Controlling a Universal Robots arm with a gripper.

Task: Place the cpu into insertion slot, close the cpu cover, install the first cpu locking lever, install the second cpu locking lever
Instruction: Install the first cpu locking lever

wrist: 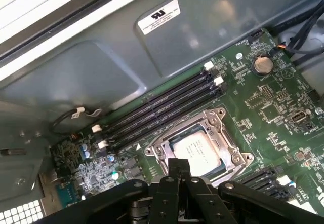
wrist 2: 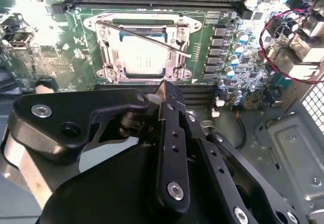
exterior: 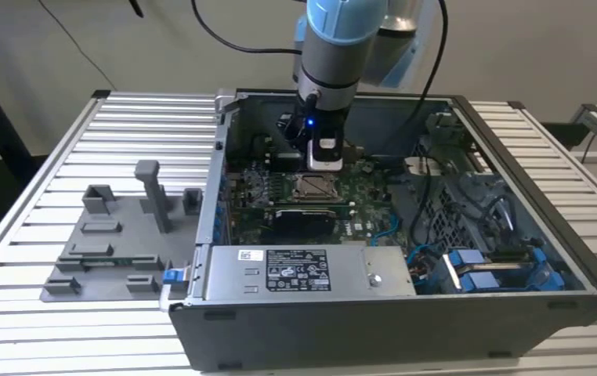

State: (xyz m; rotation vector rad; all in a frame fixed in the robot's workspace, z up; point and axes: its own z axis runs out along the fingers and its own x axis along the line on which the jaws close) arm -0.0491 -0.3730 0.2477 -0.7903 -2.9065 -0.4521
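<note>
Right up close in both wrist views I've got the gripper [wrist 2: 169, 89] [wrist: 178, 167]. Its black fingers are pressed together at the tip, with nothing pinched between them.

Just past the tip, there's the cpu [wrist 2: 143, 57] [wrist: 197, 150], sitting flat in the insertion slot [wrist: 246, 158] with its pale metal top facing up. The cpu cover [wrist 2: 177, 41] [wrist: 174, 135] lies down around the chip, which shows through the square cut-out.

In the second wrist view a thin locking lever [wrist 2: 147, 39] lies slantwise across cover and chip, not tucked along the side. The fingers don't touch anything down there.

Beyond the socket run the long black memory slots [wrist: 162, 107] on the green board [wrist: 273, 112], with a coin cell [wrist: 263, 64] off towards one corner. Behind them the grey case wall [wrist: 101, 72] rises.

In the exterior view, the gripper [exterior: 325, 163] hangs inside the open computer case [exterior: 549, 235], right over the socket. The power supply [exterior: 298, 270] sits at the case's near edge. A grey fixture [exterior: 121, 235] lies on the slatted table [exterior: 69, 133] to the exterior view's left.
</note>
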